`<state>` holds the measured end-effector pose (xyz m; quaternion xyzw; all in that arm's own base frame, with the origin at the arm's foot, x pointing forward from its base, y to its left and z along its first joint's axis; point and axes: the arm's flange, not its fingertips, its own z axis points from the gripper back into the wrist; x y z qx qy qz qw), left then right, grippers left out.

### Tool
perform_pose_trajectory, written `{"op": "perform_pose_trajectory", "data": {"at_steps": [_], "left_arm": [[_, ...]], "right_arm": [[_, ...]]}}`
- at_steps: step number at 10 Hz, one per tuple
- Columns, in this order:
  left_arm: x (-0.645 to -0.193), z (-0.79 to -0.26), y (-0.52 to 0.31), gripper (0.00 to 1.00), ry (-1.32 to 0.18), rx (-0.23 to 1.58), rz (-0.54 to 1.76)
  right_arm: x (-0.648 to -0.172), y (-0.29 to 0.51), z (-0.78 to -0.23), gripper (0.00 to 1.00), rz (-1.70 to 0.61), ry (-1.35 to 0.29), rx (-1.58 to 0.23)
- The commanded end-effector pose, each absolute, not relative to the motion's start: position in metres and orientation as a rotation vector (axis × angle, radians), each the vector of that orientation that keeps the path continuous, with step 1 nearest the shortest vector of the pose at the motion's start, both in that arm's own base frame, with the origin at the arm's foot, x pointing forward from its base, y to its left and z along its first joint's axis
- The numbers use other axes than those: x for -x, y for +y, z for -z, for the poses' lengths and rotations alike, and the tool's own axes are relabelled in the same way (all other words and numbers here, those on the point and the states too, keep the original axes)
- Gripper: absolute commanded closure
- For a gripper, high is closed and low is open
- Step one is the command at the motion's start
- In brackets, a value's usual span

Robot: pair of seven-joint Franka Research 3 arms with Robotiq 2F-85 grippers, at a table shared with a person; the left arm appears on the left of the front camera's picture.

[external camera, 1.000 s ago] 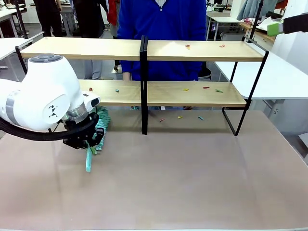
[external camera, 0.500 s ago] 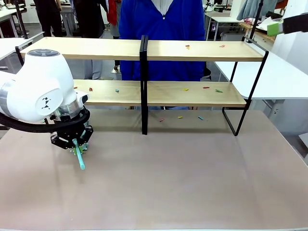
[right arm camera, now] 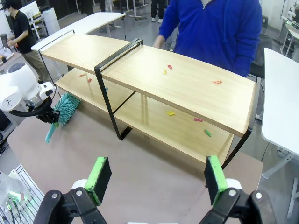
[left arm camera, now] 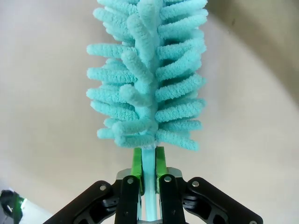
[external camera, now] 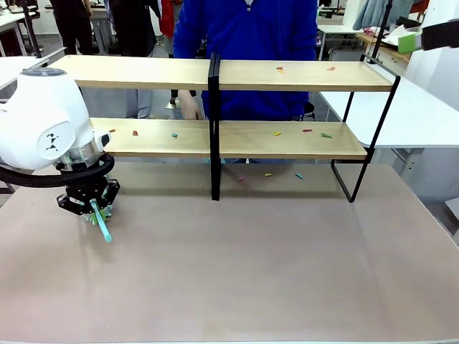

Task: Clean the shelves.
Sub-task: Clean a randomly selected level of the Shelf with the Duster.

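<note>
Your left arm (external camera: 43, 125) swings further left, taking the left gripper (external camera: 90, 203) and its duster (external camera: 101, 223) along. In the front view the duster's fluffy head slips behind the gripper. The person (external camera: 247, 43) shifts right, and a hand (external camera: 188, 106) comes in behind the shelves (external camera: 143, 72).

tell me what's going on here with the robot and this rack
The left gripper is shut on the handle of a teal duster, low over the table by the left end of the shelves. Coloured scraps lie on both tiers. The right gripper hangs open, high up. A person stands behind the shelves.
</note>
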<state>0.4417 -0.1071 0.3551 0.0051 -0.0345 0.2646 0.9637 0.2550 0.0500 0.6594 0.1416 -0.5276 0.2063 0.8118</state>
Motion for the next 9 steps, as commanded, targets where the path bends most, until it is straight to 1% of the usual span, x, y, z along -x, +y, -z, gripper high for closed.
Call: {"op": "perform_pose_trajectory", "data": {"at_steps": [1, 3, 4, 6, 9], "left_arm": [[-0.45, -0.349, -0.104, 0.88, -0.101, -0.054, -0.583], [-0.446, -0.356, -0.099, 0.88, -0.203, -0.016, -0.584], [-0.444, -0.359, -0.1, 0.88, -0.242, -0.036, -0.609], [-0.442, -0.361, -0.102, 0.88, -0.225, -0.041, -0.619], [-0.439, -0.361, -0.11, 0.88, -0.262, 0.024, -0.488]], "right_arm": [[-0.256, 0.05, -0.659, 0.0, -0.439, -1.127, -0.303], [-0.256, 0.05, -0.659, 0.0, -0.439, -1.127, -0.303], [-0.256, 0.05, -0.659, 0.0, -0.439, -1.127, -0.303], [-0.256, 0.05, -0.659, 0.0, -0.439, -1.127, -0.303], [-0.256, 0.05, -0.659, 0.0, -0.439, -1.127, -0.303]]}}
